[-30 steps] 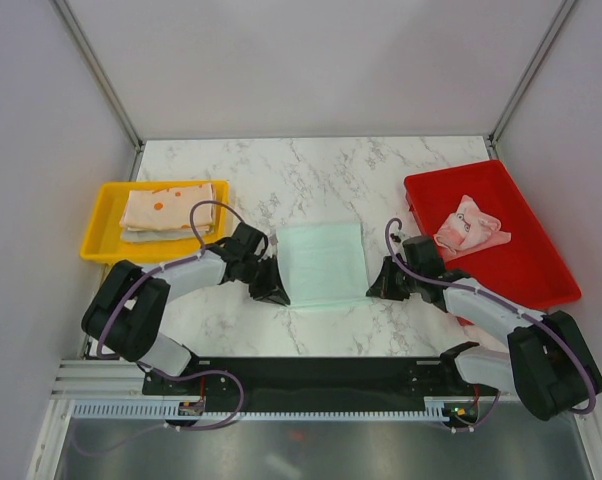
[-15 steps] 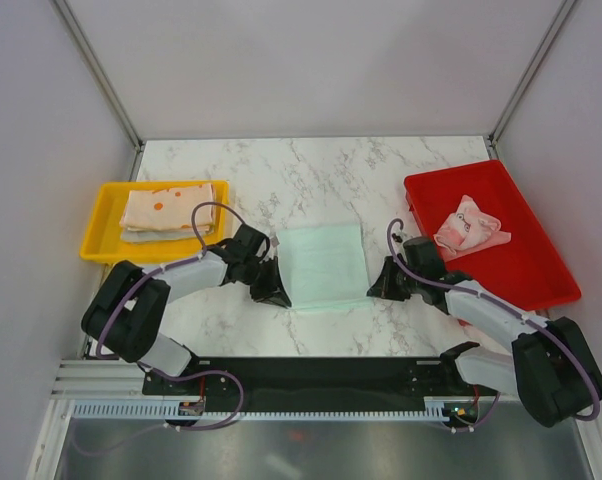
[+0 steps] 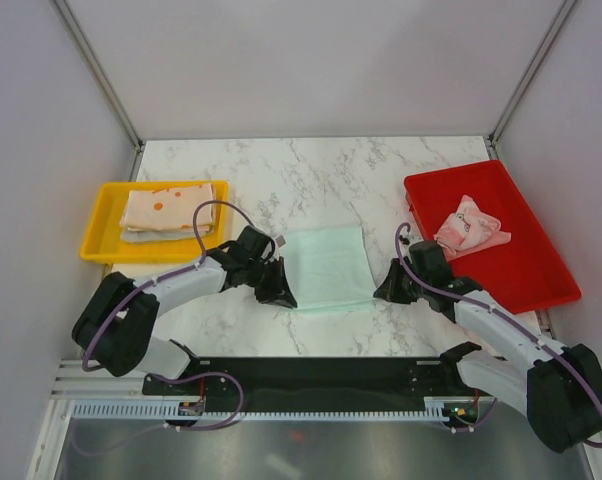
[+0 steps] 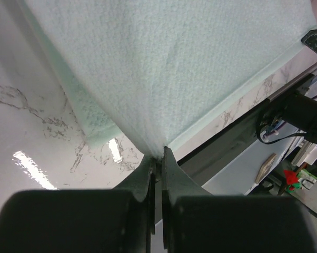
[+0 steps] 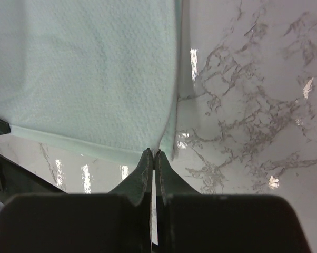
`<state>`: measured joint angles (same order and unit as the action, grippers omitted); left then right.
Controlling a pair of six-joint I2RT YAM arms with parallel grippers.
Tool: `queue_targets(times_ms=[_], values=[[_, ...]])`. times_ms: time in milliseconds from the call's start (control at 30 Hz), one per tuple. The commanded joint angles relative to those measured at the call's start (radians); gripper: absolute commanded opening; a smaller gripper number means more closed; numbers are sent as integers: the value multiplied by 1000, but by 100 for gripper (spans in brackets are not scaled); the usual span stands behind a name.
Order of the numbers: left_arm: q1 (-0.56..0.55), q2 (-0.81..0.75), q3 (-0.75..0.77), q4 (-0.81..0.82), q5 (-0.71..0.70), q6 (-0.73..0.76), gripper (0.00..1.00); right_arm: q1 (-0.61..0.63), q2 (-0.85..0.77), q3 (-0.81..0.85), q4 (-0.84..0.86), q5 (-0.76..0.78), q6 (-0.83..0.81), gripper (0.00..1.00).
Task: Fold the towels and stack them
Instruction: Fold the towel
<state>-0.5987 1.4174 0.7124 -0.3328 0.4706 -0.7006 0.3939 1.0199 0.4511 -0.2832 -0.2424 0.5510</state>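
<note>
At counter centre, our left pincer and right pincer clamp shut on the mint green cloth towel; folded towel stack at nine o'clock done, crumpled pink patterned towel waits.

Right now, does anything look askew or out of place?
Nothing damaged or spilled. Only the pink patterned towel looks untidy, crumpled in the red tray. The mint towel lies spread, near corners pinched by the left hand and right hand.

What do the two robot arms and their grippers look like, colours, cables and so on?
The left arm and right arm both have pale grey-white links between bulky black joints. A thin purple cable loops along each arm. The left gripper and right gripper are black, each with two flat fingers tapering to thin tips.
</note>
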Motion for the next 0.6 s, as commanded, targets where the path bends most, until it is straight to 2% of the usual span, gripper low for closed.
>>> queue_targets(times_ms=[0,267,467,567], values=[[-9,26,-22,18,-39,-25,2,0,6,-22,21,17,4,0],[-9,43,-47,20,-78,-13,2,2,19,-60,68,-23,36,0],[-10,-27,-10,-25,-84,-16,2,11,-15,0,30,-29,52,0],[-10,-40,-57,-19,-105,-22,2,40,-24,-52,42,-5,85,0]])
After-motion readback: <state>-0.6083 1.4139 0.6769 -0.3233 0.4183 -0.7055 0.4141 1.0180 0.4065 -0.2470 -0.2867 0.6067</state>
